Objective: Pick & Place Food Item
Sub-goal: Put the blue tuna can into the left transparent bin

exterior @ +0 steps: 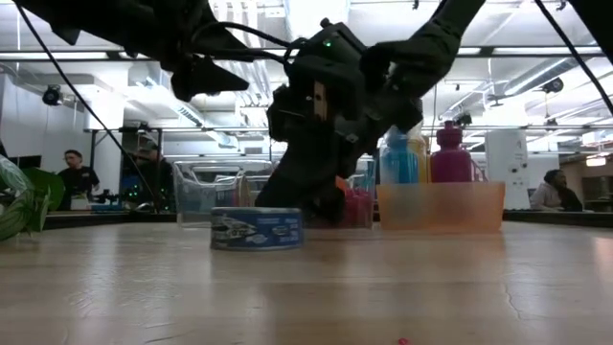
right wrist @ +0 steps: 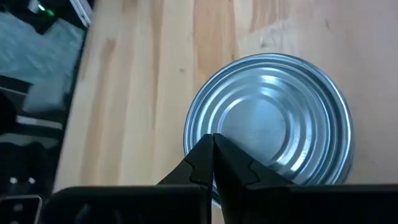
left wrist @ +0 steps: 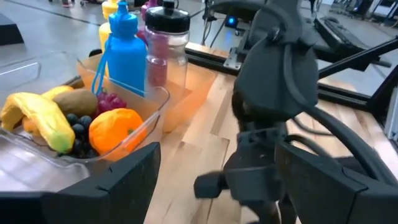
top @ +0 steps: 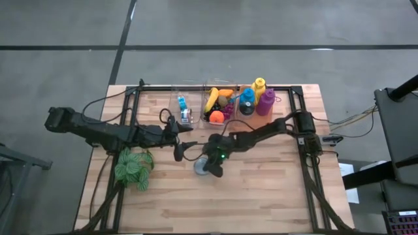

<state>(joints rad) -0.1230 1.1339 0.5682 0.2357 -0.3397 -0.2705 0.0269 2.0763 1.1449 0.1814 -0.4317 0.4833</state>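
Observation:
A flat round tin can (right wrist: 268, 118) with a blue label (exterior: 257, 229) stands upright on the wooden table, near its middle (top: 202, 166). My right gripper (right wrist: 213, 146) is shut and slants down, its tips over the can's silver lid close to the rim. In the high view it sits just right of the can (top: 213, 170). My left gripper (left wrist: 211, 186) is open and holds nothing. It hovers above the table left of the can (top: 183, 150) and faces my right arm's wrist (left wrist: 273, 93). My right gripper's shut fingertips (right wrist: 214, 163) stand over the lid's edge (right wrist: 205, 124), coming from above at a slant. Whether they touch the lid I cannot tell.
Along the far edge stand a clear bin (top: 184, 109) with a blue item, a clear bin of fruit (top: 219, 104) and an orange bin (top: 258, 101) with bottles. A green plant (top: 134, 166) sits at the left. The near half of the table (top: 261, 196) is bare wood.

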